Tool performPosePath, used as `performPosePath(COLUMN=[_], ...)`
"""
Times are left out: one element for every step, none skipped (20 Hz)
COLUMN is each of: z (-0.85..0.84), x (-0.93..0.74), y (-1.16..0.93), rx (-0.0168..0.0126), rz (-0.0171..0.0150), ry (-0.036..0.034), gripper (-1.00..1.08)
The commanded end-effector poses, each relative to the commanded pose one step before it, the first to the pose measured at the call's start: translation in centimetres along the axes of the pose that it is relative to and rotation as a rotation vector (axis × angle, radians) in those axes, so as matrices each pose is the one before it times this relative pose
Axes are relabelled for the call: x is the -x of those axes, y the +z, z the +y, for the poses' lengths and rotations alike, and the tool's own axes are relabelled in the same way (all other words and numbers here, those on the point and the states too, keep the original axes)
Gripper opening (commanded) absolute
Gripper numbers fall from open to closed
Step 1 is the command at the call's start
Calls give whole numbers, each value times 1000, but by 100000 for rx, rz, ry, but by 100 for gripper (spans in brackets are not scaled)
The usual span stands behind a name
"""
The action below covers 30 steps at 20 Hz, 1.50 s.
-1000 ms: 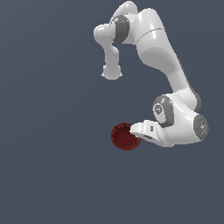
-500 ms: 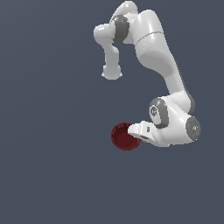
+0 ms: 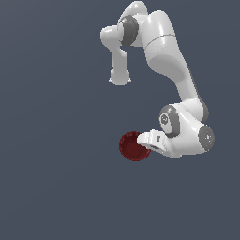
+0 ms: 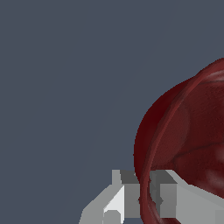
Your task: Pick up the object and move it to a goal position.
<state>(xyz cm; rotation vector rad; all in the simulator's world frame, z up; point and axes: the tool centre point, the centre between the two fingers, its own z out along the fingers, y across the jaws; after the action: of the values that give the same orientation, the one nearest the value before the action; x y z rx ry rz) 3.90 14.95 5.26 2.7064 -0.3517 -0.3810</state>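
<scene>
The object, a small dark red round bowl, rests upright on the plain grey floor at the end of the white arm. My gripper reaches it from the exterior view's right and is shut on its rim. In the wrist view the bowl fills one side of the picture, its faintly textured inside showing. My gripper has one grey finger outside the rim and the other finger inside it, both against the wall.
The white arm arcs from its base near the exterior view's upper middle down to the wrist. Around the bowl there is only uniform dark grey, with no other objects or edges.
The wrist and forearm links have sunk slightly and swung to the exterior view's left. The bowl has stayed almost in the same spot, still in the gripper.
</scene>
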Motion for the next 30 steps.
performPosePath(z=[5,2,14,42,70,99,129,159,191,223,258,294,332,373,416,462,512,566,648,686,751,819,870,927,956,1004,1058,1134,1170,1182], x=[-1,-2,3,8,14,20,25,31,38,44,51,58,65,73,81,90,99,110,92,132,144,157,166,159,181,189,198,193,217,218], y=[5,1,-2,-7,-12,-16,-21,-26,-32,-37,-43,-49,-55,-62,-70,-78,-86,-95,-71,-117,-128,-140,-150,-141,-166,-175,-185,-177,-207,-211], rx=[1,0,0,0,0,0,0,0,0,0,0,0,0,0,0,0,0,0,-51,0,0,0,0,-52,0,0,0,-50,0,0], rz=[4,0,0,0,0,0,0,0,0,0,0,0,0,0,0,0,0,0,-82,0,0,0,0,-46,0,0,0,-48,0,0], ry=[11,0,0,0,0,0,0,0,0,0,0,0,0,0,0,0,0,0,16,0,0,0,0,-1,0,0,0,2,0,0], gripper=[-100,-100,-100,-100,-100,-100,-100,-100,-100,-100,-100,-100,-100,-100,-100,-100,-100,-100,-100,-100,-100,-100,-100,-100,-100,-100,-100,-100,-100,-100])
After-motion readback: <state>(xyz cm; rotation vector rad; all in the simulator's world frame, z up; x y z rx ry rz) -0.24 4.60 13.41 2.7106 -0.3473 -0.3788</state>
